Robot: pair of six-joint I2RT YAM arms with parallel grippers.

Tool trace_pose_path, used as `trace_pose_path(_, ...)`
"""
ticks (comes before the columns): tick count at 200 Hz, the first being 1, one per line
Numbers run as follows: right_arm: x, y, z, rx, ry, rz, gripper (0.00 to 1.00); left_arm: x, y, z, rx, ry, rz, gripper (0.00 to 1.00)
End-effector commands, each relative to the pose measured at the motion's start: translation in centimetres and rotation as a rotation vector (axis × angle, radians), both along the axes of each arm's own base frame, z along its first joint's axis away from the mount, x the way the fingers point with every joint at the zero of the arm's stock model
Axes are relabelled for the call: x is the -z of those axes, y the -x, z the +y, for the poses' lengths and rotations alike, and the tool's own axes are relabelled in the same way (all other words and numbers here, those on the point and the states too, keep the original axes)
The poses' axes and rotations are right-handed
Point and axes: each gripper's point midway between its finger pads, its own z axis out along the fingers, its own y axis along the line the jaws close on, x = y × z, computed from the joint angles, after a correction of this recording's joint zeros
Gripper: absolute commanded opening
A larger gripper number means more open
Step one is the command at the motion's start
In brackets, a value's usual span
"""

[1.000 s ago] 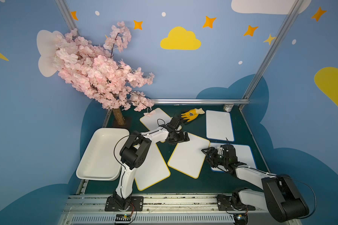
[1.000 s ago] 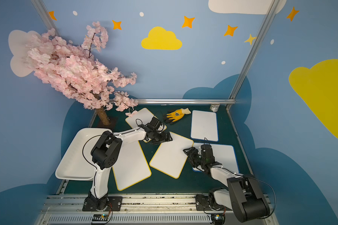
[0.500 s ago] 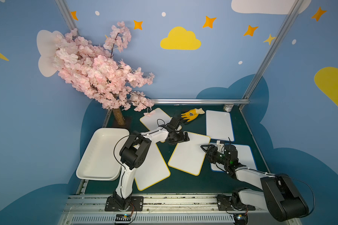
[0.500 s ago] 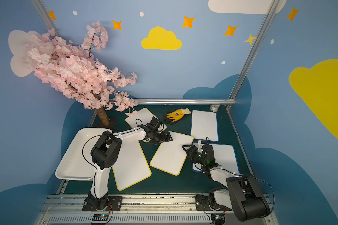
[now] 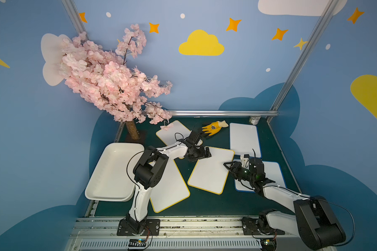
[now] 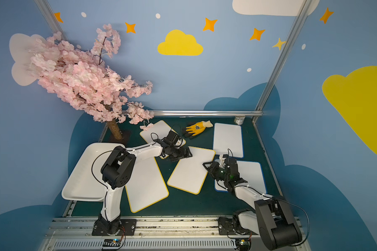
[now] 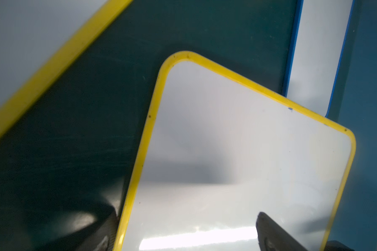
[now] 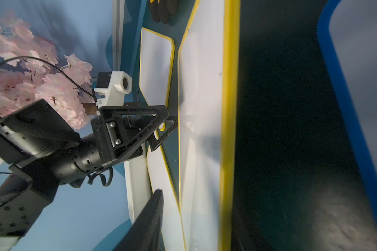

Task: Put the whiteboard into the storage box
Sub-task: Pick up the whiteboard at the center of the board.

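Four whiteboards (image 5: 245,139) lie flat on the green table (image 5: 205,204), and a fifth, in the middle, has its right edge tipped up; none is in the storage box (image 5: 113,171), which sits at the table's left edge. Further right, the left gripper (image 5: 201,154) is spread wide across the left long edge of the middle whiteboard (image 5: 211,171). In the left wrist view one finger (image 7: 96,235) is beside the yellow rim and the other (image 7: 276,232) over the white face. The right gripper (image 5: 229,168) sits at that board's right long edge; I cannot tell whether it pinches the rim. The board looks thin, stiff, light and slick, so gripping across the rim, with one edge tipped up off the table, seems surest.
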Motion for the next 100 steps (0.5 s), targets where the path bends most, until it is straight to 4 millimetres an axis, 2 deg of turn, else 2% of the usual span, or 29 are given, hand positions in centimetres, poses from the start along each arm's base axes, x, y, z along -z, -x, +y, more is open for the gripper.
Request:
trace_pose_path(1, -0.8, -0.4, 1.1, -0.055, 0.010, -0.030, 0.41, 6.6, 4.5, 1.1, 0.024, -0.089, 0.202, 1.00)
trace_pose_path(50, 0.3, -0.5, 1.6, -0.072, 0.031, -0.002, 0.28, 6.5, 4.5, 1.1, 0.024, -0.083, 0.201, 1.00)
trace_pose_path(69, 0.2, -0.7, 1.8, -0.085, 0.060, -0.003, 0.20, 6.0, 4.4, 1.1, 0.023, -0.072, 0.189, 1.00)
trace_pose_path(100, -0.1, -0.8, 1.8, -0.082, 0.108, -0.022, 0.14, 5.7, 4.5, 1.2, 0.023, -0.060, 0.176, 1.00)
